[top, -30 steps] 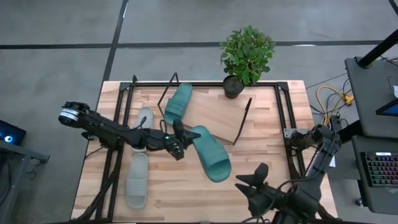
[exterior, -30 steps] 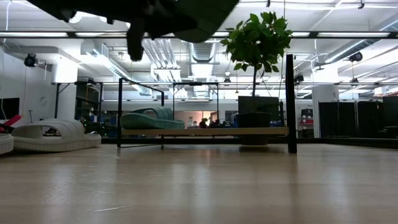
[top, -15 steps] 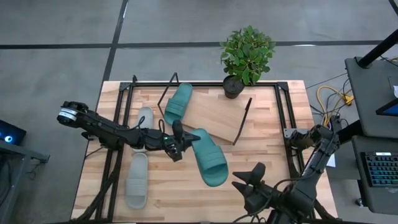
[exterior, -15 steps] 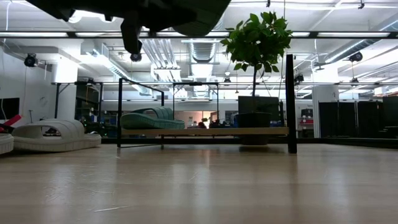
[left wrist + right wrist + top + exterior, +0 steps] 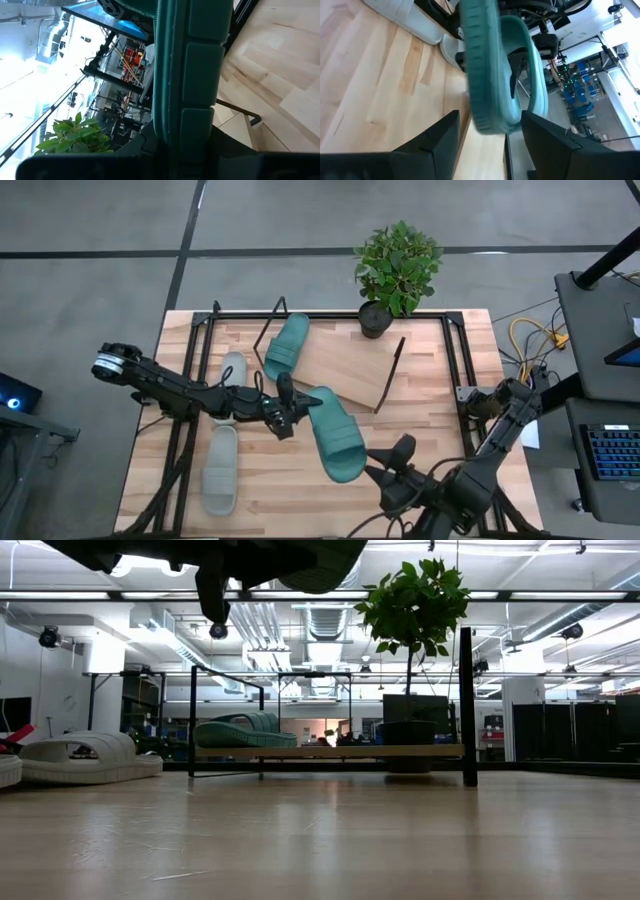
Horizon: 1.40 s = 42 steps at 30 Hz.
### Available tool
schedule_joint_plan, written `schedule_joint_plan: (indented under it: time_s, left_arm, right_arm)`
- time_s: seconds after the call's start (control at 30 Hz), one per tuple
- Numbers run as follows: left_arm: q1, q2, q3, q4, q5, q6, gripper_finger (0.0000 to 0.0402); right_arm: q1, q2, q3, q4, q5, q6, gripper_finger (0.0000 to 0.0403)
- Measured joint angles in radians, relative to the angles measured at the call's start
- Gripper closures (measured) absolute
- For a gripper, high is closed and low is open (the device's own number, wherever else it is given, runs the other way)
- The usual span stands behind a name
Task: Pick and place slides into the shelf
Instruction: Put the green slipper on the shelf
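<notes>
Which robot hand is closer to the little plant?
Left. The left tool holds a teal slide mid-table, nearer the plant; the right tool is by the slide's free end, farther from the plant.

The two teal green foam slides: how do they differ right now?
One teal green foam slide lies on the slanted light-wood shelf, at its left end; the other teal green slide is off the shelf, out over the tabletop. The shelf one is untouched; the other is held up off the table by the left gripper, with the open right gripper just beyond its free end. Both look the same in colour and shape.
</notes>
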Motion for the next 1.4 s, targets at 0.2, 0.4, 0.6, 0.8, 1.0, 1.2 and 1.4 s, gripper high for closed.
schedule_joint_plan:
  time_s: [0.2, 0.4, 0.6, 0.8, 1.0, 1.2, 1.4]
  left_arm:
    - [0.0, 0.0, 0.0, 0.001, 0.0, 0.0, 0.0353]
    - [0.0, 0.0, 0.0, 0.001, -0.001, -0.001, 0.0353]
    - [0.0, 0.0, 0.0, 0.003, 0.0, 0.0, 0.0353]
    - [0.0, 0.0, 0.0, 0.001, 0.002, 0.0, 0.0353]
    - [0.0, 0.0, 0.0, 0.012, -0.003, -0.025, 0.0352]
    - [-0.006, -0.021, -0.001, 0.022, -0.06, -0.172, 0.0235]
    - [-0.051, -0.037, -0.012, 0.01, -0.115, -0.21, 0.0136]
  right_arm:
    - [-0.029, 0.0, 0.0, 0.061, -0.064, -0.067, 0.0199]
    - [-0.052, 0.0, -0.001, 0.078, -0.07, -0.073, 0.02]
    - [-0.055, 0.0, -0.006, 0.077, -0.07, -0.077, 0.0241]
    - [-0.056, 0.007, -0.007, 0.077, -0.068, -0.084, 0.0353]
    - [-0.056, 0.018, -0.014, 0.076, -0.011, -0.1, 0.0365]
    - [-0.057, 0.019, -0.031, 0.064, 0.055, -0.095, 0.0365]
    - [-0.07, 0.019, -0.068, 0.056, 0.077, -0.081, 0.0365]
